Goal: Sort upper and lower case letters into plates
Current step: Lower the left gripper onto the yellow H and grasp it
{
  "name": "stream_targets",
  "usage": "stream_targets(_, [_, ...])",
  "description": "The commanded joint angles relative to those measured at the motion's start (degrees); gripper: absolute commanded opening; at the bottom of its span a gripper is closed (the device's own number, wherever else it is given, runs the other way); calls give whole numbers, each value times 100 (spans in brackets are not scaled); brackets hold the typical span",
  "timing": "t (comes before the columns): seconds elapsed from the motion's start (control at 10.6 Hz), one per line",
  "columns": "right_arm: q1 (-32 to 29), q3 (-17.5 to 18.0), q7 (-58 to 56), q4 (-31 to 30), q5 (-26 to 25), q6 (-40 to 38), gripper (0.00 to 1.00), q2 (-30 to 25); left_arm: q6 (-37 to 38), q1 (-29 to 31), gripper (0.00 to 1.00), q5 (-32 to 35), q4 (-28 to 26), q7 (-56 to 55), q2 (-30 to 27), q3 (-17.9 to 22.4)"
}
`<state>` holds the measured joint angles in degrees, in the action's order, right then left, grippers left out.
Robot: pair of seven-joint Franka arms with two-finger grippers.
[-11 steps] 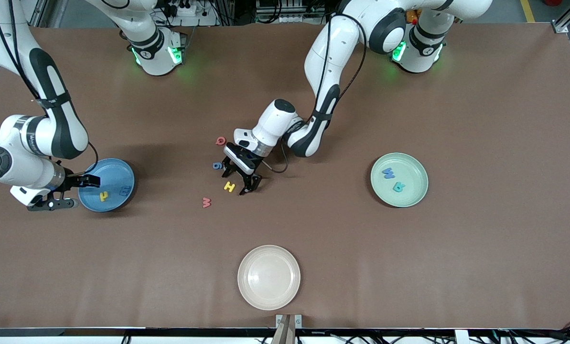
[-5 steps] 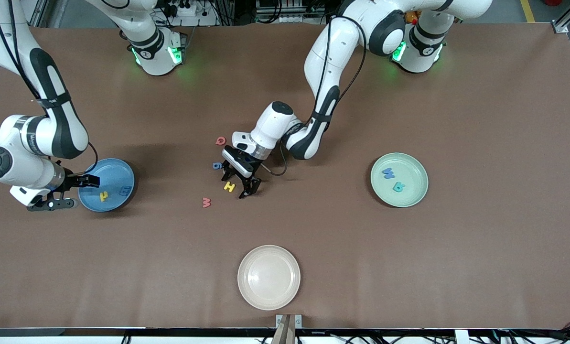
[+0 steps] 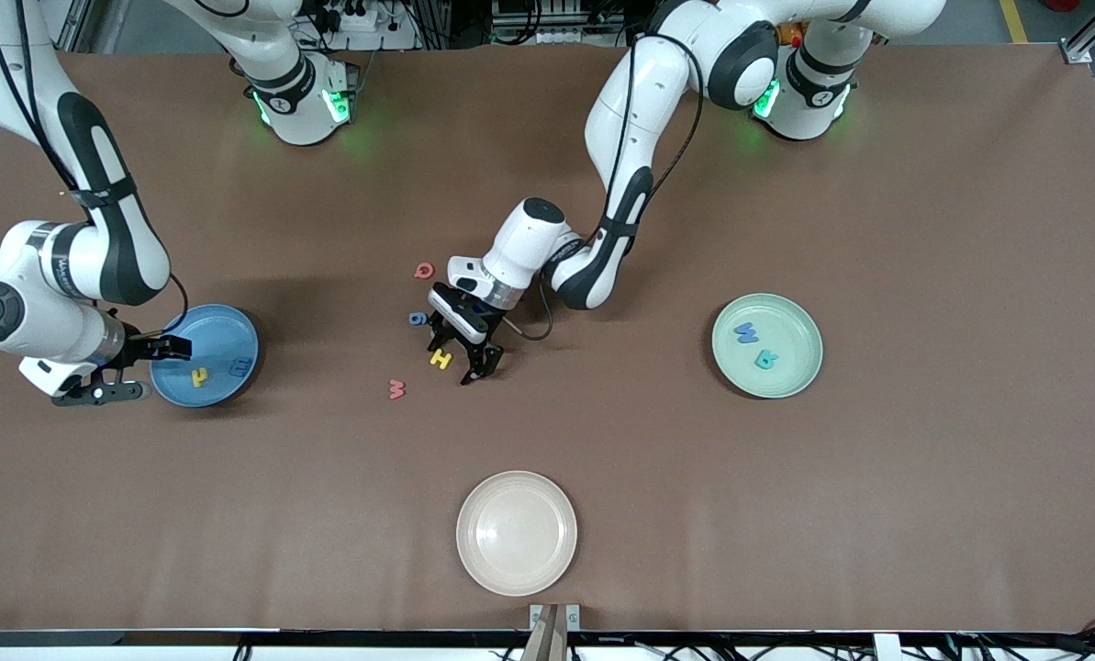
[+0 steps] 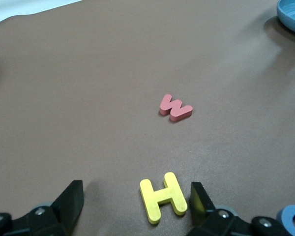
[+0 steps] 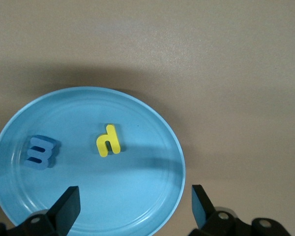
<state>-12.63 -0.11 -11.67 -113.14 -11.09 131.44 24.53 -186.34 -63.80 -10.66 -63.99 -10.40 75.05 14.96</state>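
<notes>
My left gripper (image 3: 452, 361) is down at the table in the middle, open, with a yellow H (image 3: 441, 359) (image 4: 163, 196) between its fingers and close to one fingertip (image 4: 199, 199). Loose letters lie around it: a red w (image 3: 396, 389) (image 4: 175, 107), a blue one (image 3: 417, 319) and a red one (image 3: 424, 270). The light blue plate (image 3: 221, 321) (image 5: 179, 157) holds a yellow letter (image 5: 108, 140) and a blue letter (image 5: 40, 152). My right gripper (image 3: 143, 370) (image 5: 133, 206) hangs open and empty over that plate's edge. The mint green plate (image 3: 799, 321) holds a blue letter (image 3: 746, 332) and a teal letter (image 3: 765, 360).
A cream-white plate (image 3: 517, 532) sits near the table's front edge, nearer to the front camera than the loose letters. The left arm's wrist (image 3: 593, 266) hangs low over the table between the loose letters and the green plate.
My left gripper has shifted slightly over the yellow H, toward the table's front edge. The right arm has not moved.
</notes>
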Motion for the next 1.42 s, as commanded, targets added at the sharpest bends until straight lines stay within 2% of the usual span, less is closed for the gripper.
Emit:
stream_targets(0.0, [-38,46,68,20,-95,13,100,-1,71,-62,85,-67,237,-68,220,182])
stream_targets(0.19, [-38,46,68,20,-95,13,100,-1,71,-62,70,-76,237,-68,220,182])
stream_targets(0.38, [-38,46,68,20,-95,13,100,-1,71,-62,60,-76,237,-94,212,174])
stream_targets(0.57, [-38,46,68,20,-95,13,100,-1,71,-62,57,-76,237,-103,212,174])
stream_targets(0.76, [-38,46,68,20,-95,13,100,-1,80,-62,44,-76,237,-103,212,174])
stream_targets(0.85, [-38,46,77,20,-95,13,100,-1,89,-62,26,-76,237,-103,212,174])
stream_targets(1.14, [-29,46,85,29,-95,22,100,-1,115,-62,15,-76,229,-94,177,174])
stream_targets(1.32, [50,55,120,29,-77,66,100,17,411,-36,1,-67,185,-59,-16,174])
